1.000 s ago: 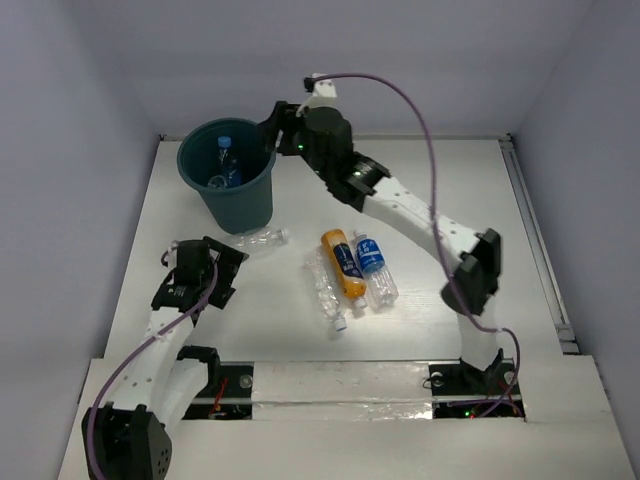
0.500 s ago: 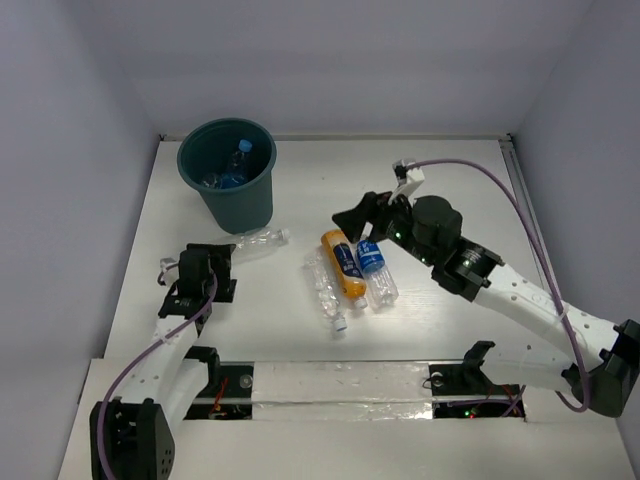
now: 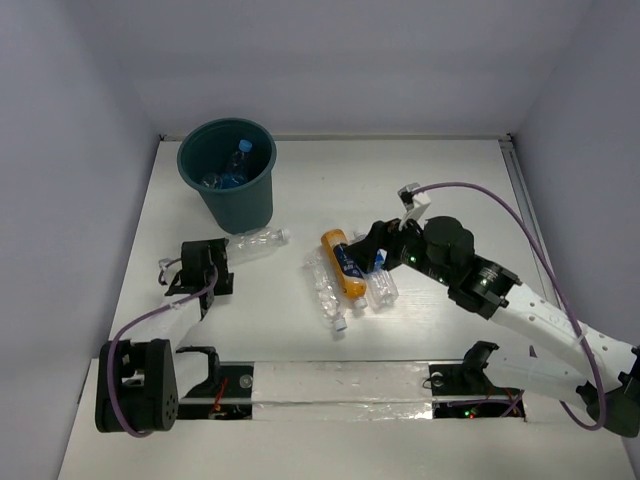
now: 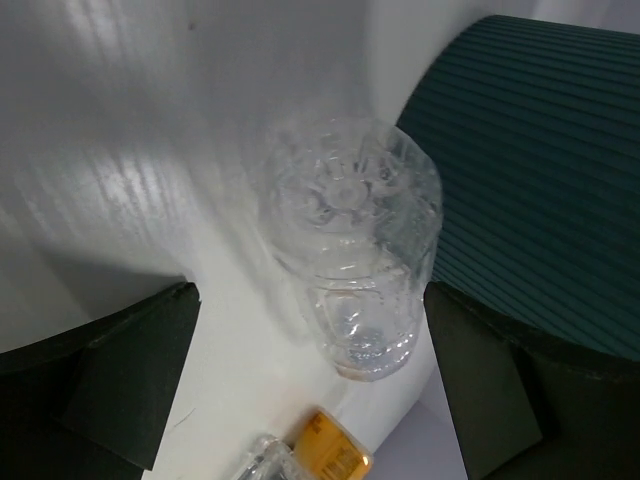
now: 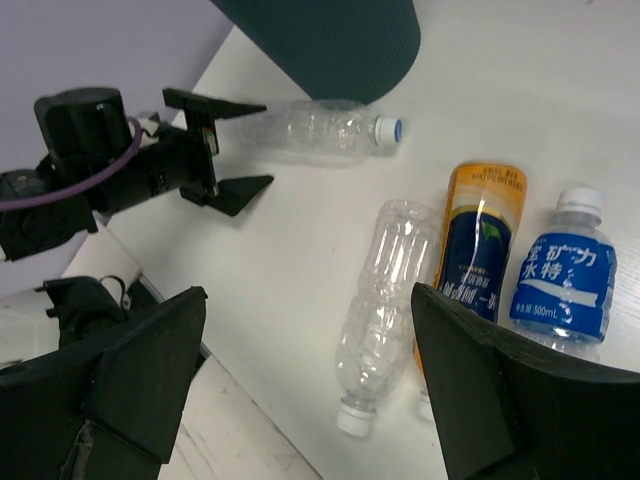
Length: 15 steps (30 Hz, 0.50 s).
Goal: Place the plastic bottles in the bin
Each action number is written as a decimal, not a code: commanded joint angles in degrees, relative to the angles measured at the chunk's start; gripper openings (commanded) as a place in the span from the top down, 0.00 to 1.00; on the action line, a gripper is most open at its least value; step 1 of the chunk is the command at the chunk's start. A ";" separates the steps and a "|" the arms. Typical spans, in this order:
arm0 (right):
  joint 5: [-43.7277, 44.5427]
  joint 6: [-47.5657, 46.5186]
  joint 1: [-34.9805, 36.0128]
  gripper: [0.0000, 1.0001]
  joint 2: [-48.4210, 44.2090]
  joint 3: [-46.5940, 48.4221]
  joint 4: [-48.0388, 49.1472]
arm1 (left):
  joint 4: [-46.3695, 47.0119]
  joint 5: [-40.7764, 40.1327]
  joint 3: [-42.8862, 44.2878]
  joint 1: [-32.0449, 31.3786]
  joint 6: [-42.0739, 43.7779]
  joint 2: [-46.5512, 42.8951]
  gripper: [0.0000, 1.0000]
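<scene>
Clear bottle (image 4: 347, 245) just ahead of spread left jaws.

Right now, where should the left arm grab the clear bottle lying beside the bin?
Probably grip the clear bottle across its body near the base, coming from the base end: it lies on its side, base facing the open left fingers, bin close alongside.

**Bin and bottles.** You see the dark teal bin (image 3: 243, 208) standing upright near the far left corner of the table (image 3: 330, 175), with a blue-capped bottle (image 3: 239, 160) leaning inside it. A clear bottle (image 3: 255, 241) lies on its side just beside the bin's base. At mid-table three more lie side by side: a crinkled white-capped bottle (image 3: 325, 288), an orange bottle (image 3: 345, 268) and a blue-labelled bottle (image 3: 382, 287).
</scene>
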 commanded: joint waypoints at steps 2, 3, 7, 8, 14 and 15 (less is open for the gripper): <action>-3.87 -0.11 0.18 0.11 -1.79 -2.07 -1.44 | 4.16 -1.33 0.68 0.32 0.02 0.97 0.01; -4.40 0.16 0.18 0.11 -1.88 -2.51 -1.44 | 4.52 -1.59 1.02 1.01 0.02 1.06 0.01; -5.10 1.21 0.18 0.11 -2.23 -4.53 -1.09 | 4.26 -1.07 3.75 2.08 2.04 4.57 0.01; -5.11 1.48 0.18 0.10 -2.14 -4.97 -1.00 | 4.17 -0.98 4.27 2.08 2.22 6.14 0.01; -1.95 1.57 0.18 0.08 -0.30 -4.45 -2.58 | 4.70 -0.45 5.24 2.60 2.57 10.37 0.01; -0.81 1.57 0.18 0.08 0.05 -4.18 -3.54 | 4.78 -0.54 5.59 2.60 2.75 10.72 0.01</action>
